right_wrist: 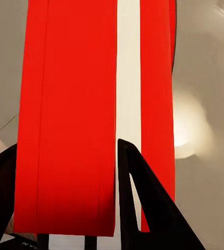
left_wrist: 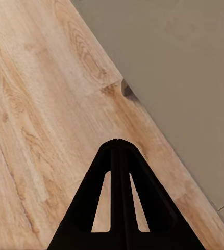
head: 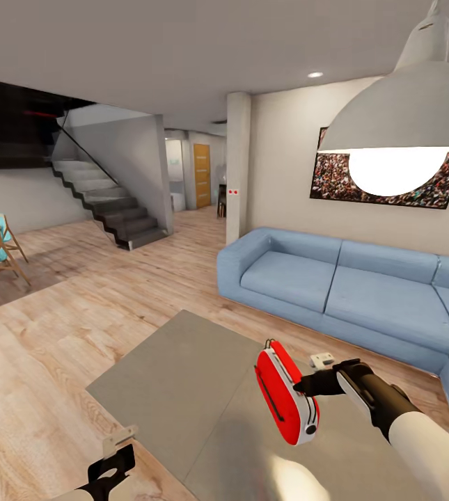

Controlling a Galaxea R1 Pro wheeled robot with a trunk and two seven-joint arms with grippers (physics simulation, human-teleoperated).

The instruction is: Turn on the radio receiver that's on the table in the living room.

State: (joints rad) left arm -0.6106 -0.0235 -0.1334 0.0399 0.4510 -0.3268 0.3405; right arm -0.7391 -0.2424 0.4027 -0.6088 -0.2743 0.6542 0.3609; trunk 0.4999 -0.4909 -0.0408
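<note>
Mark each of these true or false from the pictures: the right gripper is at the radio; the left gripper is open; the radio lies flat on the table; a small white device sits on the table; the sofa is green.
1. The right gripper is at the radio receiver. True: its fingers flank the red body.
2. The left gripper is open. False: its fingers meet at the tips.
3. The radio lies flat on the table. False: it stands on edge, tilted.
4. A small white device sits on the table. True.
5. The sofa is green. False: it is blue.
</note>
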